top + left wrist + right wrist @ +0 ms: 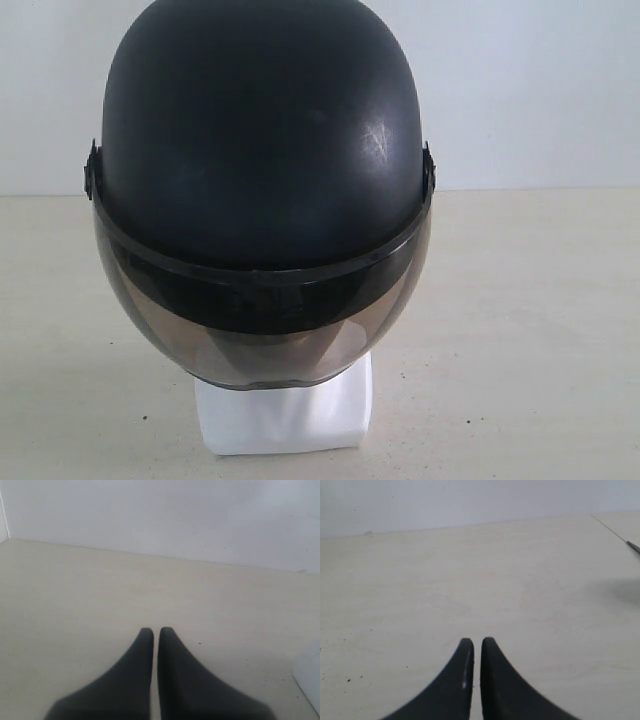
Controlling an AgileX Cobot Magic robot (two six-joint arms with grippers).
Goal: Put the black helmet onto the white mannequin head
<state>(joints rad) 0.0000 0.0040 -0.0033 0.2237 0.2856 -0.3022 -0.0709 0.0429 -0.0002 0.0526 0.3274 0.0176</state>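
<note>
The matte black rounded helmet (pixel 260 130) with smoky curved visor (pixel 260 335) sits on the glossy white mannequin head (pixel 345 392), only its block base (pixel 285 425) showing, well before the far edge of the pale desk (pixel 530 330), and the left gripper (pixel 156 630) and right gripper (pixel 477 641) are closed on nothing, I judge because the placing looks done.

Black helmet (pixel 260 150) seated on the white mannequin head (pixel 285 415)

Its smoky visor (pixel 260 335) hangs over the face; only the head's white base shows beneath the helmet, standing on the pale table (pixel 520 330).
</note>
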